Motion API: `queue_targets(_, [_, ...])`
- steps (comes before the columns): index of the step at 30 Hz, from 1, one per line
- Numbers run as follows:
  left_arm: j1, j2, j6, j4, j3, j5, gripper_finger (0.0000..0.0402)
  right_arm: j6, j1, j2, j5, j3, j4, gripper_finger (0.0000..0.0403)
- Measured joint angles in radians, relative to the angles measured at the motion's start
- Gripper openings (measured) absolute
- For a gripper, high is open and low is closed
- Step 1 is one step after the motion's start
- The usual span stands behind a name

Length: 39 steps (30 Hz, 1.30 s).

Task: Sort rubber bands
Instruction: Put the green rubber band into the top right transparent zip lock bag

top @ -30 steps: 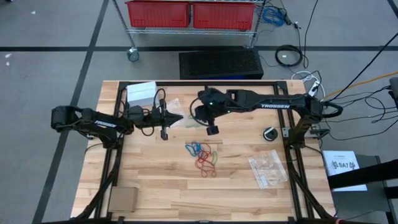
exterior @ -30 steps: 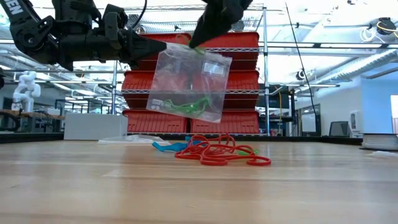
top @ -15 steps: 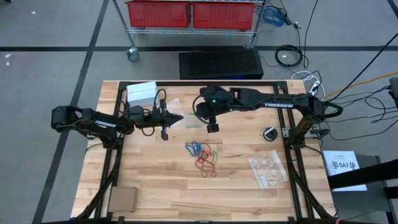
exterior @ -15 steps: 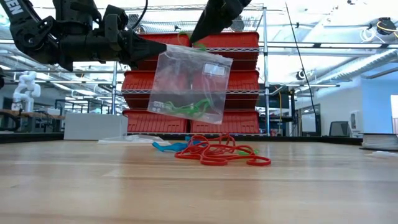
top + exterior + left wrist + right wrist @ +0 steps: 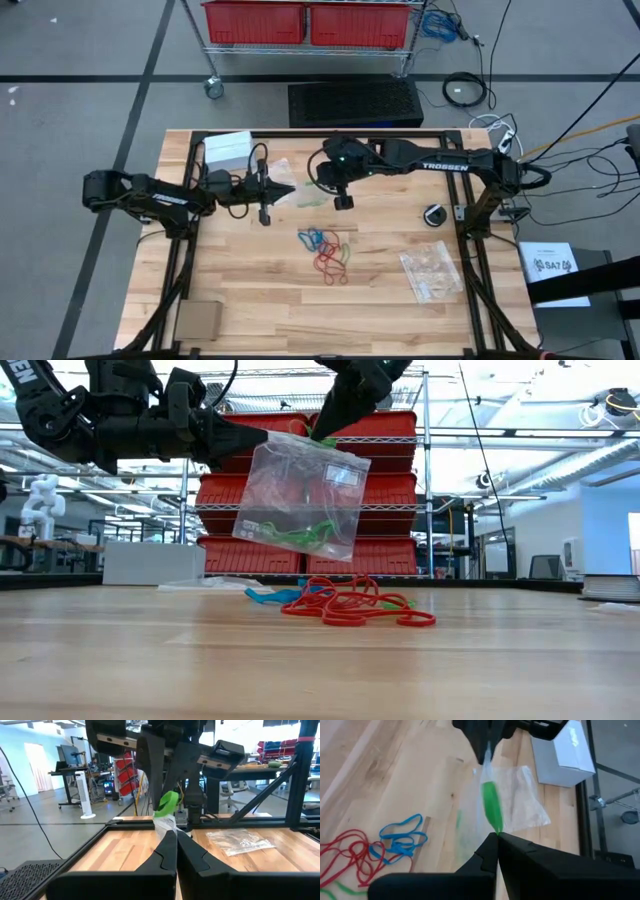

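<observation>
Rubber bands [image 5: 324,250]: tangled red, blue, green loops

This is a robot lab in a big work room. A wooden table [image 5: 250,300] sits in a black metal frame. Behind the table stands a wire rack [image 5: 420,480] with red bins [image 5: 390,490]. Near the table, black cables [image 5: 465,90] lie on the grey floor. Desks and a white fan [image 5: 82,795] stand farther back.

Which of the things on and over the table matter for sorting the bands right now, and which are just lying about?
In the job:
- loose rubber bands
- clear bag with green bands, held up by left gripper; right gripper is shut on a green band at the bag's mouth

Lying about:
- white box
- second clear bag
- cardboard piece
</observation>
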Motion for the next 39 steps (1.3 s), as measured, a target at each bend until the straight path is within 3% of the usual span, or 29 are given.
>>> queue_targets(16, [0.0, 0.0, 0.0, 0.0, 0.005, 0.002, 0.0, 0.106, -0.012, 0.053, -0.012, 0.001, -0.004, 0.0004])
queue_targets(25, [0.0, 0.0, 0.0, -0.006, 0.005, 0.019, 0.0, 0.11, -0.009, 0.048, -0.011, 0.0, 0.011, 0.01])
queue_targets(30, [0.0, 0.0, 0.0, -0.007, 0.005, 0.021, 0.0, 0.155, -0.007, 0.044, -0.013, 0.07, -0.017, 0.015])
queue_targets(39, [0.0, 0.0, -0.002, -0.008, 0.005, 0.021, 0.0, 0.164, -0.003, 0.041, -0.008, 0.268, -0.208, 0.0183])
